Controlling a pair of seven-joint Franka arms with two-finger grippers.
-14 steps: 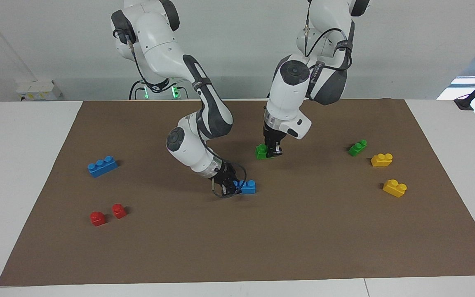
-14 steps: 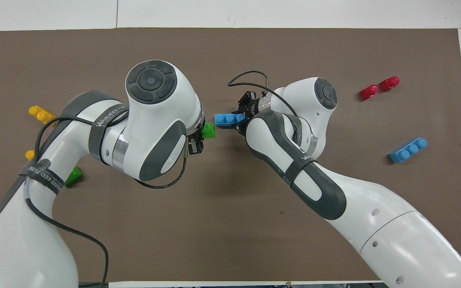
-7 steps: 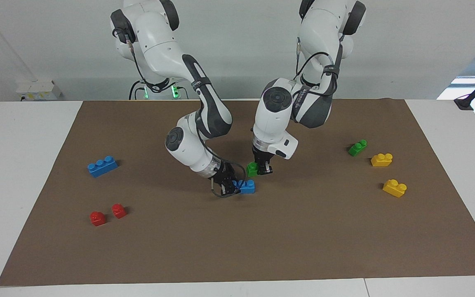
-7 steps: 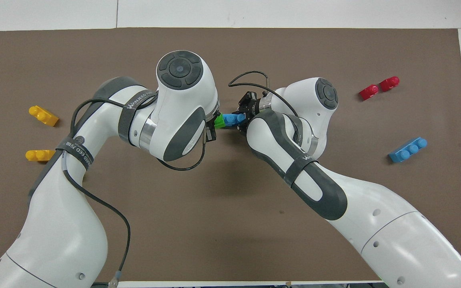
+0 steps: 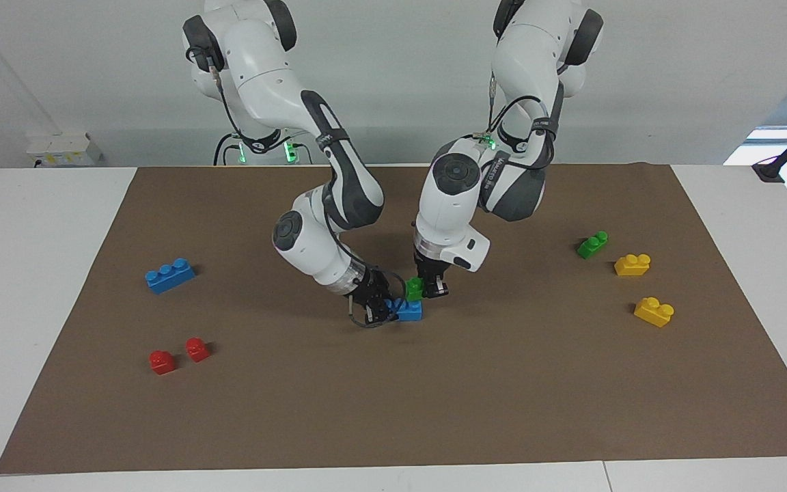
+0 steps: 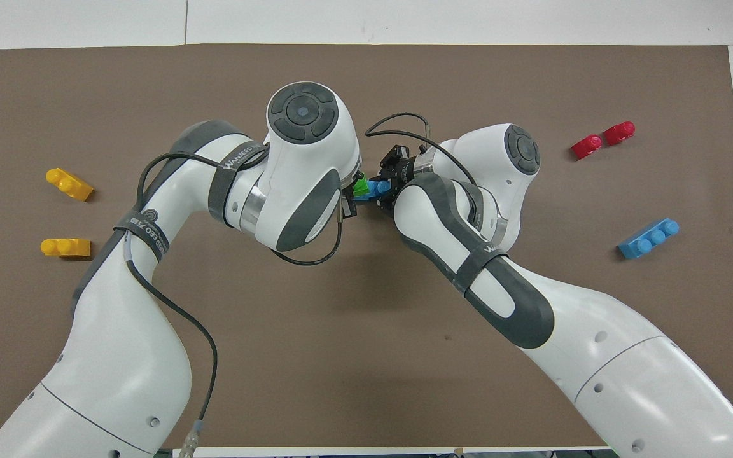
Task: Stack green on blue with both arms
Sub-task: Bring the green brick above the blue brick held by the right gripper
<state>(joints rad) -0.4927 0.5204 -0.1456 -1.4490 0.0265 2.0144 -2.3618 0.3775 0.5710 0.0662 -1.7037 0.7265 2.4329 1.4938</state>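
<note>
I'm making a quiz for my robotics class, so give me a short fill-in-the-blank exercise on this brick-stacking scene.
1. The left gripper is shut on a small ____ brick.
2. The right gripper is shut on one end of a blue brick that lies on the ____ mat.
3. The two red bricks lie toward the ____ arm's end of the table.
4. Loose on the mat are ____ yellow bricks.

Missing words: green; brown; right; two
</note>
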